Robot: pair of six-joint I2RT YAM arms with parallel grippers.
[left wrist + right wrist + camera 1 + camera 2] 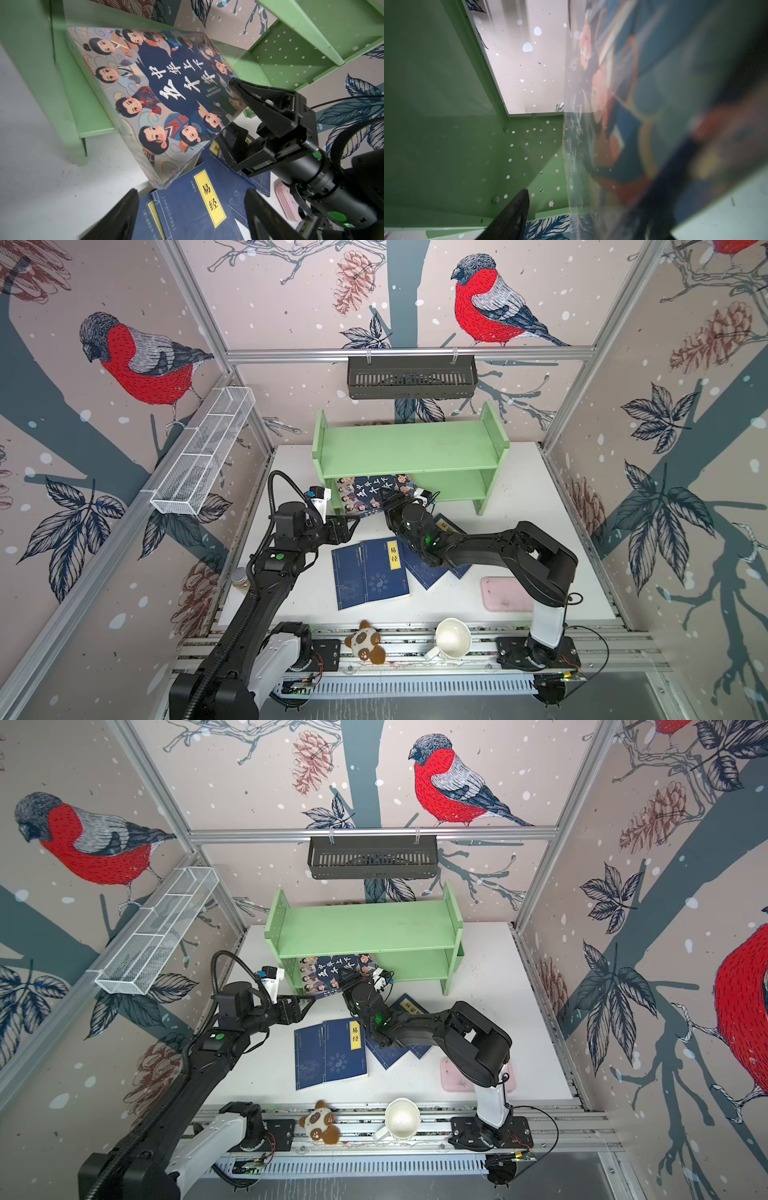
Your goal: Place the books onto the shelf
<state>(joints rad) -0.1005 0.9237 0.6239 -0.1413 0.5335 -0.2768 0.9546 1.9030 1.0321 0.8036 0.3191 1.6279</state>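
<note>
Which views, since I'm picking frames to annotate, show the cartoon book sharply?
Left wrist view: the cartoon book is sharp, with slight glare on its clear wrap; the left fingers are blurred. Right wrist view: the book is out of focus, the green shelf behind it sharper. Both top views: sharp but small.

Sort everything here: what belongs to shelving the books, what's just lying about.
Job: large cartoon-cover book; navy blue paperbacks with yellow labels; light green wooden two-tier shelf.
Lying about: pink flat tray; white mug; panda plush toy; black slotted wall basket; white wire mesh basket.
</note>
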